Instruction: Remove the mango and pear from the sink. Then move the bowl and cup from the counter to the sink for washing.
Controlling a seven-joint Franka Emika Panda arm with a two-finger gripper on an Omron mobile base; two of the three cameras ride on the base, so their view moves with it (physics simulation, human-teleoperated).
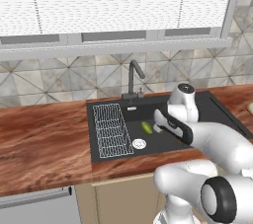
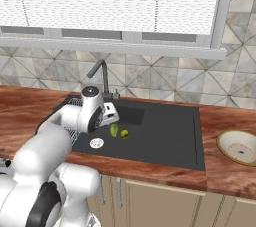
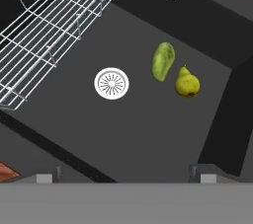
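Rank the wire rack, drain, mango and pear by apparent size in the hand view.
1. Wire rack, by far the largest, though cut off by the frame.
2. Mango and drain: too close to rank; the mango is longer, the drain wider.
3. Pear, smallest.

1. The robot arm point(image 1: 217, 144) is glossy white, built of thick rounded segments.
2. Its joints carry dark, nearly black bands and round white end caps.
3. One round cap near the wrist point(image 2: 91, 91) is grey with a dark ring.
4. The gripper's point(image 3: 123, 176) two small finger tips are dark grey and blocky.
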